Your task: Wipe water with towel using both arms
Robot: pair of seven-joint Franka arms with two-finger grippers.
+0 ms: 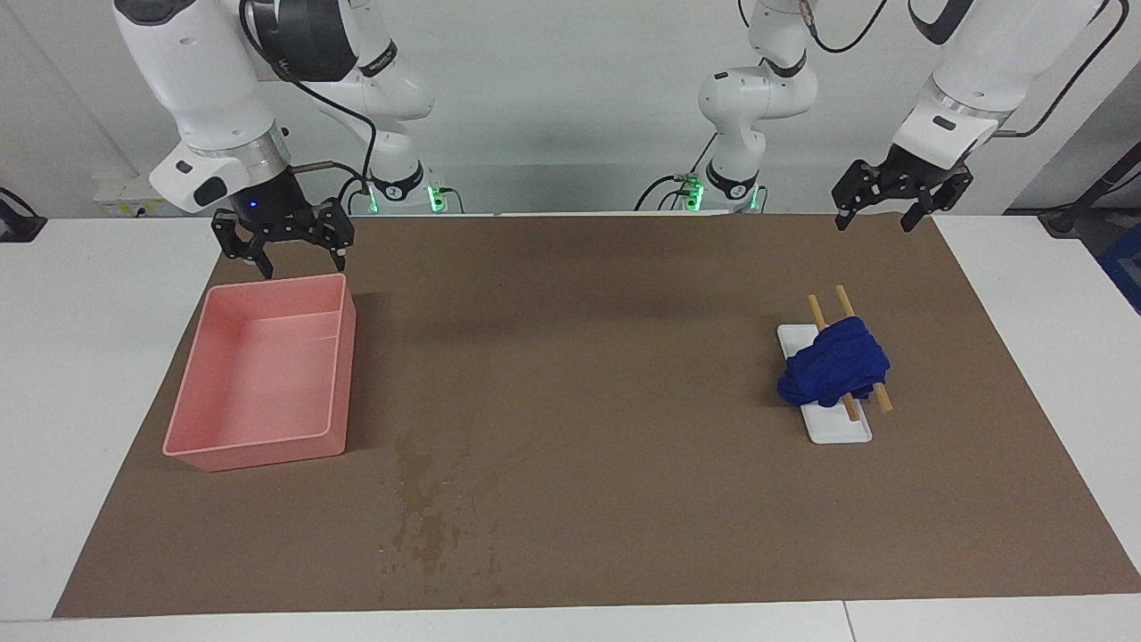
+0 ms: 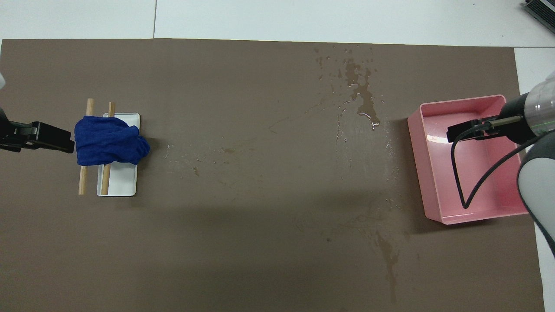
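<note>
The left gripper (image 1: 881, 212) hangs with its jaws spread and nothing between them, raised over the mat, at the left arm's end of the table. The right gripper (image 1: 291, 245) is likewise released and empty, poised over the pink bin (image 1: 332, 370).

Beneath the left gripper, a crumpled blue towel (image 1: 836, 366) is draped across two wooden sticks (image 1: 816, 309), which lie over a small white tray (image 1: 842, 428). The towel covers the middle of the sticks and part of the tray; their ends poke out on both sides.

The pink bin sits on the brown mat (image 1: 624, 357) toward the right arm's end. Just beside the bin's corner farthest from the robots, the water (image 1: 426, 513) spreads as glossy dark blotches and specks, running on toward the mat's edge farthest from the robots. The bin stands beneath the right gripper, beside the water. Fainter streaks and stains (image 2: 390, 255) mark the mat nearer the robots beside the bin. Towel and water are well apart, with open mat between them.
</note>
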